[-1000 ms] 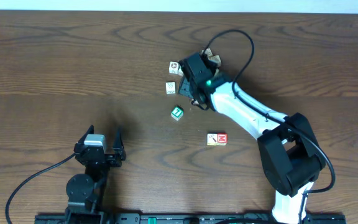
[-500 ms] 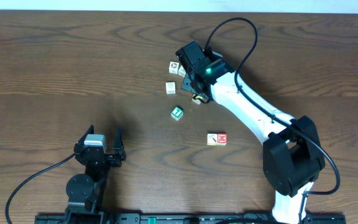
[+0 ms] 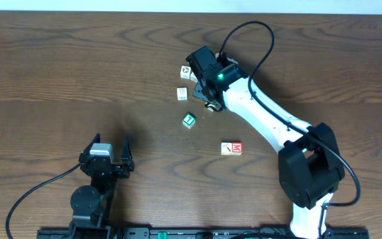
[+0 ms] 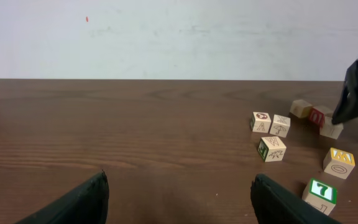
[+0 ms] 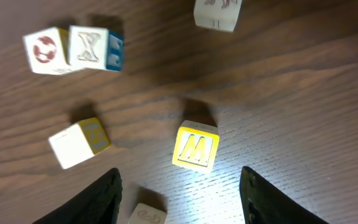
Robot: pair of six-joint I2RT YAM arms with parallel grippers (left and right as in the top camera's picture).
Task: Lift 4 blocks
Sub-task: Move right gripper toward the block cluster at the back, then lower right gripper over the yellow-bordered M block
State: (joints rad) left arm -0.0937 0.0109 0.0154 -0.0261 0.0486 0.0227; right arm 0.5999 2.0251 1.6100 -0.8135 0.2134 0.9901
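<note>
My right gripper (image 3: 203,87) hovers open over the cluster of blocks at the table's far middle, holding nothing. In its wrist view the yellow block with an M (image 5: 196,148) lies just ahead of the open right gripper (image 5: 180,182), and a pale cube (image 5: 148,215) sits low between the fingers. The green block with a 7 (image 3: 189,120) and the red block with a white letter (image 3: 231,148) lie apart, nearer the front. My left gripper (image 3: 113,142) rests open and empty near the front left; its view shows the green block (image 4: 320,193) and the yellow block (image 4: 339,162).
Pale cream cubes with small pictures (image 3: 186,71) (image 3: 182,93) lie left of the right gripper, also seen as a pair (image 5: 70,48) and one with a yellow side (image 5: 78,143). The right arm (image 3: 264,119) stretches diagonally across the right half. A cable loops behind it.
The right gripper has shifted only slightly over the cluster, with a yellow block still beneath the arm; it hardly moved in the last half second. The left arm stayed still.
</note>
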